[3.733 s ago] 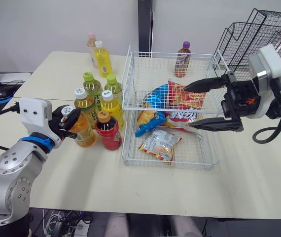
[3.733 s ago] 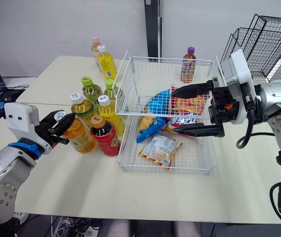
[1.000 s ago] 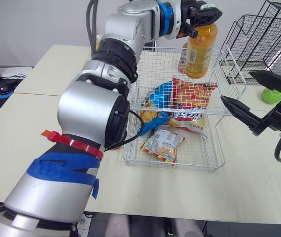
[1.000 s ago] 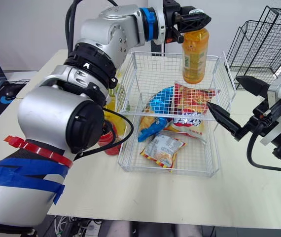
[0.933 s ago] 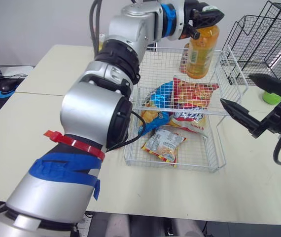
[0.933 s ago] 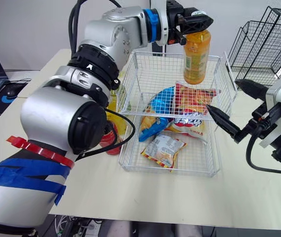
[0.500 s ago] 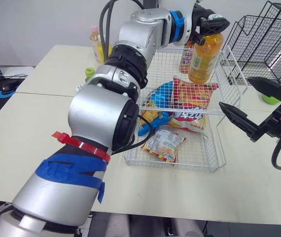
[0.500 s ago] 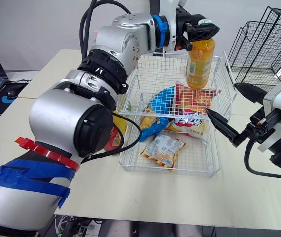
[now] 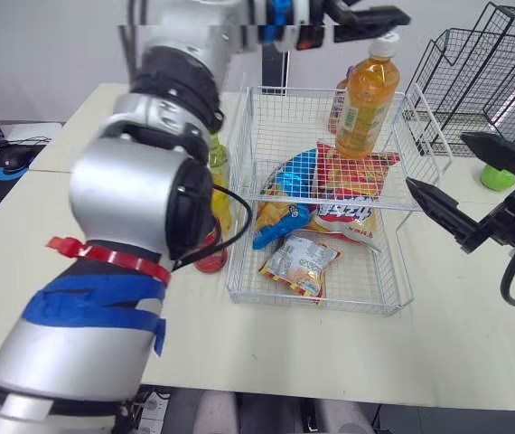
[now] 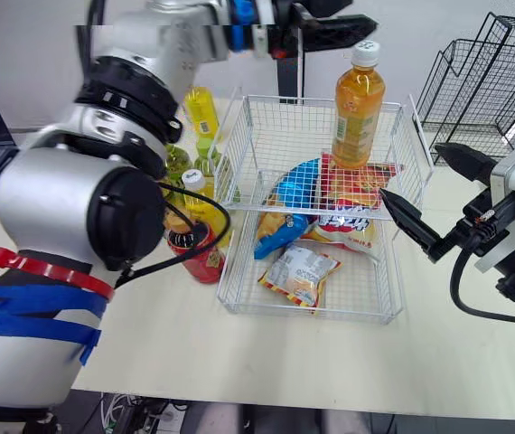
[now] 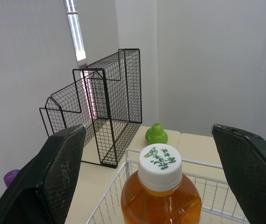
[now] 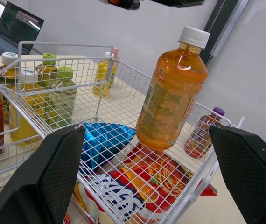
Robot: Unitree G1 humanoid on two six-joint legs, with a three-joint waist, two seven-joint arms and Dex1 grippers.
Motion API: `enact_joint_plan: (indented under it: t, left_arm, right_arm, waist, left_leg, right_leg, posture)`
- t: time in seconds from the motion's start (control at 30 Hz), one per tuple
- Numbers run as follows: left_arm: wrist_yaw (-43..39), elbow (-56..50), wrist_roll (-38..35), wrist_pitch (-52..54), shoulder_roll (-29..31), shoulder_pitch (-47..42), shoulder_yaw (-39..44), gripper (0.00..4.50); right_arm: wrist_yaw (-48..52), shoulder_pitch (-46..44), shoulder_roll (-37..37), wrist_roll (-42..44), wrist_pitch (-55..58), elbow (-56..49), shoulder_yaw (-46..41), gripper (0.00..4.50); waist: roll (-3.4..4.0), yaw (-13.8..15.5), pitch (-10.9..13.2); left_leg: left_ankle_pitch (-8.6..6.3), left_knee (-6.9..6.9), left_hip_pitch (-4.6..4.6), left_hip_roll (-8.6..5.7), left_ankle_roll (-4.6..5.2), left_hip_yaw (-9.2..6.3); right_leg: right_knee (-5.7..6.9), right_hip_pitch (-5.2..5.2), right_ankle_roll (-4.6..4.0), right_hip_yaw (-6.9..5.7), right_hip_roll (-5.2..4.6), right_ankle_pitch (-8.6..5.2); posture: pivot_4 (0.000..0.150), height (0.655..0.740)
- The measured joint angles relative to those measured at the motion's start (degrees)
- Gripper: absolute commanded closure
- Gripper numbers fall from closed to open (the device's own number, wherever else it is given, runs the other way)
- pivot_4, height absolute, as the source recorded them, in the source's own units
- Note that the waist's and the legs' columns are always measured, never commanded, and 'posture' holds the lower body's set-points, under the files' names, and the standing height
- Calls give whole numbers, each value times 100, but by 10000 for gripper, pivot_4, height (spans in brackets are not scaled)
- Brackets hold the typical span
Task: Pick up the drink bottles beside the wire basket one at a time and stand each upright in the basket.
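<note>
The left arm (image 9: 140, 208) is stretching from the lower left of the frame up to the top centre, its wrist blurred. The left gripper (image 9: 372, 13) is holding its fingers (image 11: 60, 172) spread wide, apparently pointing rightward. At the right edge, the right gripper (image 9: 436, 161) is hanging with fingers splayed apart, aiming toward the centre.

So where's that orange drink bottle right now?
In the head views, the orange bottle is upright at the far right end of the wire basket, just under the open left gripper, its base at the red snack bag.
</note>
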Motion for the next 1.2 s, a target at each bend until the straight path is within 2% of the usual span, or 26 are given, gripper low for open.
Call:
enact_joint_plan:
  t: [0.13, 0.37, 0.47, 0.6, 0.7, 0.8, 0.9, 1.03, 1.1, 1.2]
  left_arm:
    - [-666, -1009, -62, 822, 605, 425, -90, 371]
    - [-540, -2790, -415, 2121, 1749, 1275, 25, 371]
    - [-550, -3697, -606, 2530, 2444, 1782, 91, 371]
    - [-484, -4423, -748, 2823, 3448, 2820, 403, 371]
    - [-498, -4823, -881, 2944, 3964, 3497, 624, 371]
    - [-565, -5335, -989, 2938, 4545, 4842, 1072, 371]
    - [-527, -5690, -1147, 2939, 4653, 6256, 1607, 371]
    - [-389, -6055, -1320, 2924, 4603, 7530, 2235, 371]
    - [-150, -6532, -1504, 2940, 4311, 8146, 2711, 371]
    - [163, -6948, -1728, 3026, 3900, 8572, 2880, 371]
  right_arm:
    - [173, -220, -126, -8, -46, 171, 232, 0]
    - [686, -566, -207, -61, -156, 627, 530, 0]
    - [998, -655, -277, -55, -190, 782, 628, 0]
    - [1554, -774, -441, -57, -210, 1047, 695, 0]
    - [1972, -836, -597, -54, -230, 1201, 776, 0]
    - [2518, -1088, -781, -39, -238, 1410, 1061, 0]
    - [2927, -1486, -817, -89, -262, 1597, 1504, 0]
    - [3178, -1806, -733, -276, -321, 1754, 1942, 0]
    - [3212, -1941, -516, -426, -373, 1759, 2192, 0]
    - [3195, -1924, -327, -471, -371, 1715, 2384, 0]
  waist:
    - [4, -17, -2]
    - [5, -36, -1]
    - [8, -46, -2]
    - [11, -55, 0]
    - [7, -49, 0]
    - [16, -37, -6]
    - [14, -19, -5]
    - [6, 34, -6]
    - [7, 38, -8]
    - [5, 68, -7]
  left_leg:
    - [5, 0, 2, 1, -1, -12]
    - [10, 1, 1, 1, -2, -30]
    - [10, 1, 15, 3, -3, -34]
    - [10, 1, 56, 2, -2, -34]
    - [10, 2, 66, 2, -1, -36]
    - [9, 2, 77, 1, 0, -30]
    - [12, 5, 73, 11, 3, -37]
    - [12, 6, 67, 16, 3, -41]
    - [11, 5, 70, 40, 4, -37]
    - [12, 7, 67, 41, 4, -39]
  right_leg:
    - [4, 4, -1, -9, 0, 0]
    - [5, 10, -2, -22, -1, 1]
    - [5, 27, -2, -25, -1, 0]
    - [4, 67, -3, -27, -3, 0]
    - [3, 78, -3, -29, -6, 0]
    - [7, 82, -5, -24, -13, -1]
    - [6, 80, -6, -34, -9, -1]
    - [4, 78, -8, -40, -8, -1]
    - [3, 80, -7, -35, -18, -1]
    - [4, 81, -7, -41, -17, -1]
  posture:
    - [1500, 6732]
    - [1500, 6732]
    - [1500, 6732]
    - [1500, 6732]
    - [1500, 6732]
    - [1500, 6732]
    - [1500, 6732]
    - [1500, 6732]
    - [1500, 6732]
    - [1500, 6732]
